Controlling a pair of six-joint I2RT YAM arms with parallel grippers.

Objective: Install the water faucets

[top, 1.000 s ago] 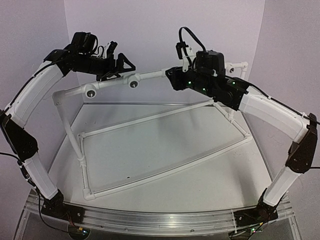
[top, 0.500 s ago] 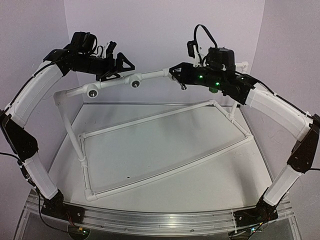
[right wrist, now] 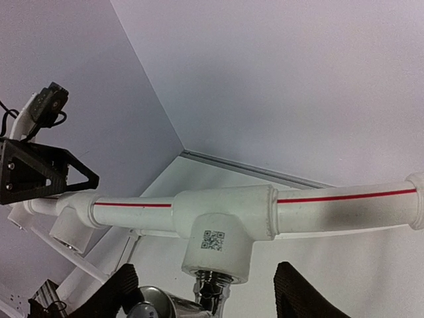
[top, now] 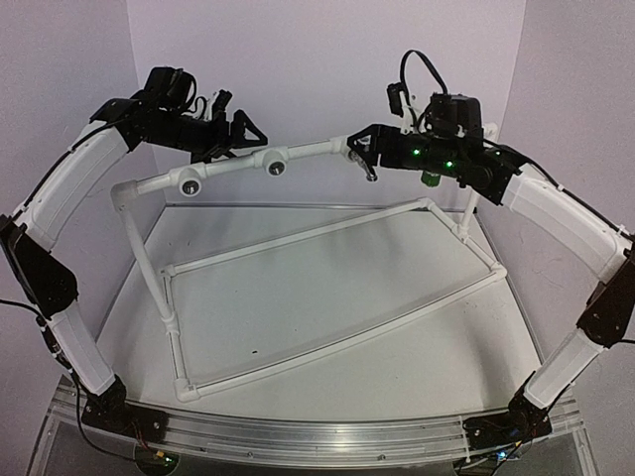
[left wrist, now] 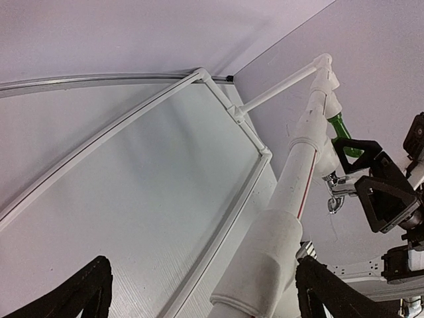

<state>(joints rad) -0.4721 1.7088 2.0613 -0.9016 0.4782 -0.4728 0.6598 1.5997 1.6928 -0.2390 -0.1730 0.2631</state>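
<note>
The right claw (top: 363, 151) stood with its jaws parted. They flanked the chrome faucet (right wrist: 211, 295) without gripping it. The faucet's threaded neck sat up in the downward socket of a white tee fitting (right wrist: 225, 209) on the red-striped top rail (right wrist: 344, 209), in the upper right of the overhead view. The green faucet (left wrist: 340, 126) stuck out of a fitting farther along the same rail, toward the right edge. At upper left, the left claw (top: 236, 139) hung wide open astride the rail without clamping it, beside an empty tee socket (top: 191, 182) and a second socket (top: 277, 167). Seating the chrome faucet looked all but done. The next move would call for drawing the right claw straight back, clear of the little lever, or for a fresh grip if the thread wanted another turn. The frame's base (top: 180, 388) lay flat on the white desk (top: 327, 288). Pale lilac walls (top: 298, 59) closed in the back and sides, and an aluminium rail (top: 298, 434) ran along the bottom edge.
</note>
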